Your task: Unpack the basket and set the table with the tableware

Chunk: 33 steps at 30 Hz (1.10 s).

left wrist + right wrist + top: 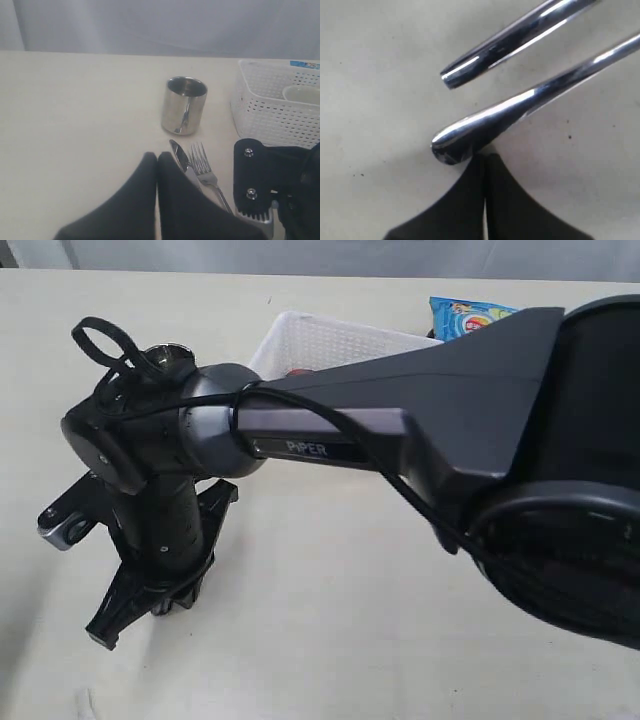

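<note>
The steel cup point(184, 105) stands upright on the cream table point(75, 110). In front of it the steel knife point(179, 155) and fork point(205, 165) lie side by side. My left gripper point(157, 156) is shut and empty, its tips well above the table. My right gripper point(485, 157) is shut and empty too. It sits just short of a rounded steel handle end point(455, 140), with a second handle point(510, 37) lying beyond. From outside, the right gripper point(105, 632) points down at the table. The white basket point(275, 110) holds the cream bowl point(302, 95).
The right arm point(400, 430) stretches across the table from the right and hides the cutlery and cup in the exterior view. Behind it stand the basket point(330, 345) and the blue chip bag point(465, 315). Part of the right wrist point(255, 180) shows beside the fork.
</note>
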Tool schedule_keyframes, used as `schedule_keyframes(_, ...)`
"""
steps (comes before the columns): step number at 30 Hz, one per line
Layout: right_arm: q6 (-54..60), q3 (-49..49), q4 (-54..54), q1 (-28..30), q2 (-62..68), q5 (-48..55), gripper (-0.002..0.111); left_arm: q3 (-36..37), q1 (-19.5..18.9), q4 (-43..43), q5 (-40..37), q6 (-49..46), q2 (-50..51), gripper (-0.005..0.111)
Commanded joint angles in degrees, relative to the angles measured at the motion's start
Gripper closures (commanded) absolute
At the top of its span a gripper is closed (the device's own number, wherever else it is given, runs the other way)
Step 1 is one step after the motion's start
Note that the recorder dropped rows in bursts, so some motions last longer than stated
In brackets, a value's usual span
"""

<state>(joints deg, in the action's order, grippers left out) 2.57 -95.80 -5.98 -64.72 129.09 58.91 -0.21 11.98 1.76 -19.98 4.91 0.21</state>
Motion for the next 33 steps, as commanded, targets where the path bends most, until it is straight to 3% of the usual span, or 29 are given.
schedule_keyframes(1,-0.44,0.04,4.03,-0.17,-1.88,1.43,0.109,0.21,0.26,-0.05,0.12,-0.17,-0.21,0.107)
schedule_keyframes(7,-6.43,-0.09,17.07,1.51,-10.77,1.83,0.109,0.21,0.26,-0.05,0.12,-0.17,-0.21,0.107)
schedule_keyframes(15,-7.31,-0.09,16.85,13.43,-21.06,2.25,0.109,0.21,0.26,-0.05,0.12,-0.17,-0.21,0.107)
schedule_keyframes(24,-5.95,-0.09,16.15,26.23,-23.02,3.27,0.109,0.21,0.26,-0.05,0.12,-0.17,-0.21,0.107)
schedule_keyframes(29,-0.33,-0.09,7.26,36.01,-22.65,2.68,0.109,0.21,0.26,-0.05,0.12,-0.17,-0.21,0.107)
schedule_keyframes(33,8.07,-0.09,-1.96,38.45,-20.02,2.32,0.109,0.21,0.26,-0.05,0.12,-0.17,-0.21,0.107)
